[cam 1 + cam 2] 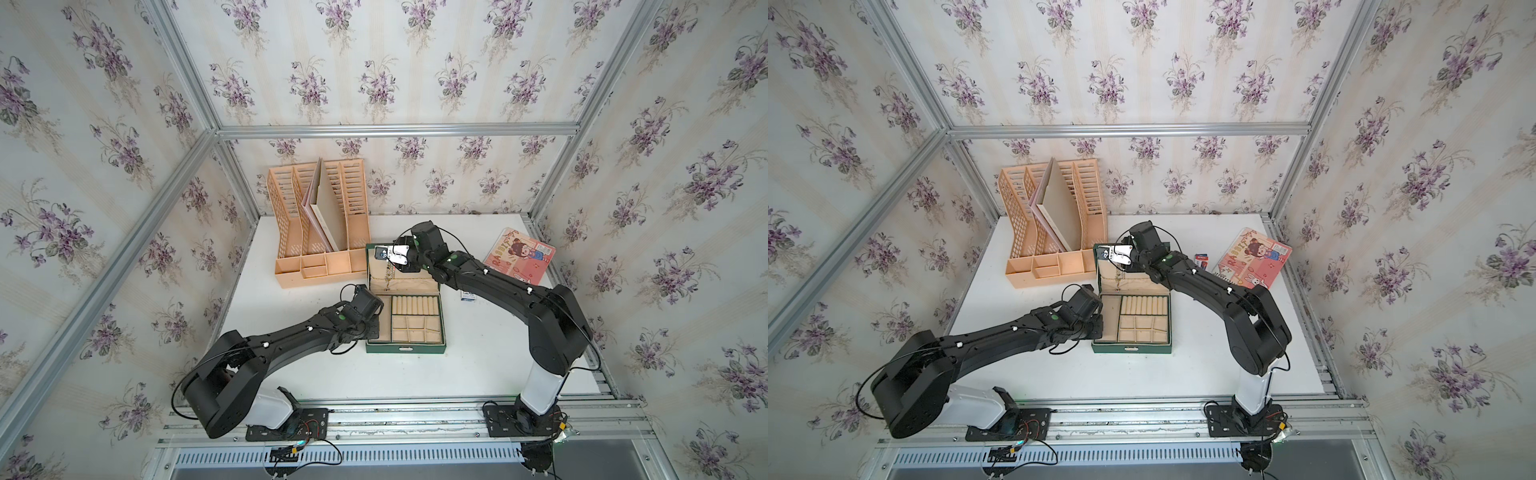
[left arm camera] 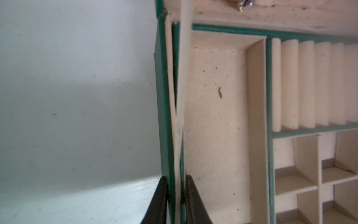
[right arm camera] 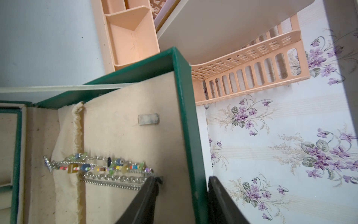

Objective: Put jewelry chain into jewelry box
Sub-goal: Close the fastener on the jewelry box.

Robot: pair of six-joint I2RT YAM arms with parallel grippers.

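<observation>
The jewelry chain hangs against the beige lining of the raised lid of the jewelry box at mid-table, the right gripper spread astride the lid's upper rim, the left gripper pinching the box's left wall.

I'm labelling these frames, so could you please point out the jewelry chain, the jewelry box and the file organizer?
jewelry chain (image 3: 116, 178): right wrist view, its silver links.
jewelry box (image 1: 424, 348): a top view, its green front wall.
file organizer (image 1: 320, 281): a top view, its front wall.

One jewelry box, one organizer, one book, perhaps three chains.
</observation>
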